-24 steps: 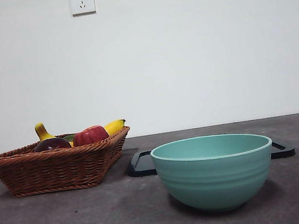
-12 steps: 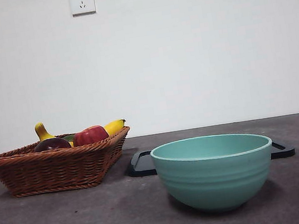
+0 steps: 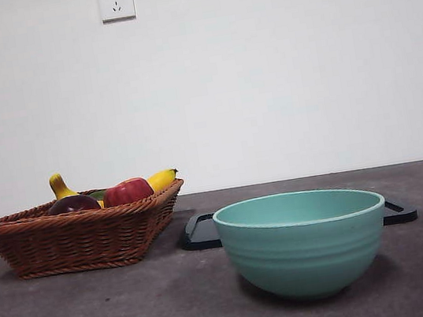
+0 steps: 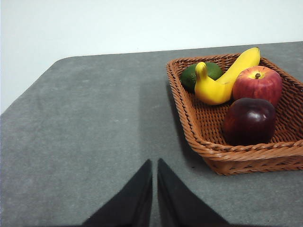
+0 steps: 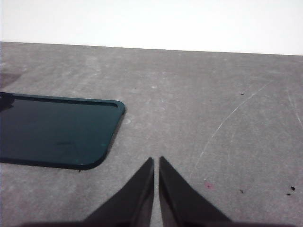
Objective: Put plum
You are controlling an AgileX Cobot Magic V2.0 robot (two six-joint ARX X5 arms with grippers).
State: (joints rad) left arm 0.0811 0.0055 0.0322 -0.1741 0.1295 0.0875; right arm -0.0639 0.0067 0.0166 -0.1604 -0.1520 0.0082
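The plum (image 4: 249,120), glossy and very dark maroon, lies in the wicker basket (image 4: 222,151) at its near corner, beside a red apple (image 4: 257,82). In the front view the plum (image 3: 73,203) shows just above the basket's rim (image 3: 72,235) at the left. My left gripper (image 4: 155,163) is shut and empty, over bare table to the side of the basket. My right gripper (image 5: 155,160) is shut and empty, over bare table next to a dark tray (image 5: 52,130). Neither arm shows in the front view.
A yellow banana (image 4: 222,78) and a green fruit (image 4: 201,73) also lie in the basket. A teal bowl (image 3: 303,240) stands at the front right, with the dark tray (image 3: 203,233) behind it. A wall outlet (image 3: 116,1) is high on the wall.
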